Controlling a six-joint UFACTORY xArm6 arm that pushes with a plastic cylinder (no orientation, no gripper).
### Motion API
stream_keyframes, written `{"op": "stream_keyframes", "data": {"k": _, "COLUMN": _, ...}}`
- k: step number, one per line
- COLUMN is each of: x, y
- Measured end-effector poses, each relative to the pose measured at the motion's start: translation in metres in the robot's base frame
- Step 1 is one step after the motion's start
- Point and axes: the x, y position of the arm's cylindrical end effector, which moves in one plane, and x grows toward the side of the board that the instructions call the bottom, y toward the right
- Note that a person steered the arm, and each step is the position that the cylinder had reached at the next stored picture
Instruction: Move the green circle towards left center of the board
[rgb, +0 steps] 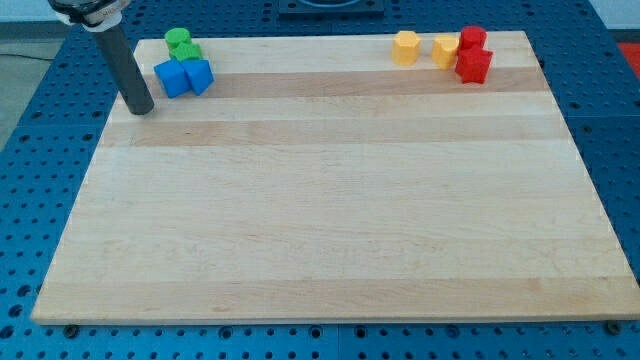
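Observation:
The green circle (179, 39) sits at the board's top left corner, with a second green block (190, 52) touching it just below and to its right. Two blue blocks (173, 77) (199, 76) lie right below the green ones, side by side. My tip (141, 108) rests on the wooden board (330, 200) to the left of and a little below the blue blocks, apart from them. The rod rises from the tip toward the view's top left.
At the board's top right lie two yellow blocks (405, 47) (445, 50) and two red blocks (472, 39) (473, 66), close together. A blue perforated table (40, 150) surrounds the board.

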Motion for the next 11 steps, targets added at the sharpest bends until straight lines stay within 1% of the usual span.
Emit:
{"op": "stream_keyframes", "data": {"k": 2, "x": 0.0, "y": -0.002}}
{"op": "stream_keyframes", "data": {"k": 3, "x": 0.053, "y": 0.059}}
{"op": "stream_keyframes", "data": {"k": 4, "x": 0.107, "y": 0.164}}
{"op": "stream_keyframes", "data": {"k": 5, "x": 0.1, "y": 0.232}}
{"op": "stream_keyframes", "data": {"k": 6, "x": 0.009, "y": 0.232}}
{"op": "stream_keyframes", "data": {"k": 7, "x": -0.086, "y": 0.181}}
{"op": "stream_keyframes", "data": {"k": 8, "x": -0.145, "y": 0.101}}
{"op": "stream_keyframes", "data": {"k": 9, "x": -0.147, "y": 0.097}}
{"op": "stream_keyframes", "data": {"k": 10, "x": -0.147, "y": 0.081}}
{"op": "stream_keyframes", "data": {"k": 11, "x": -0.147, "y": 0.03}}
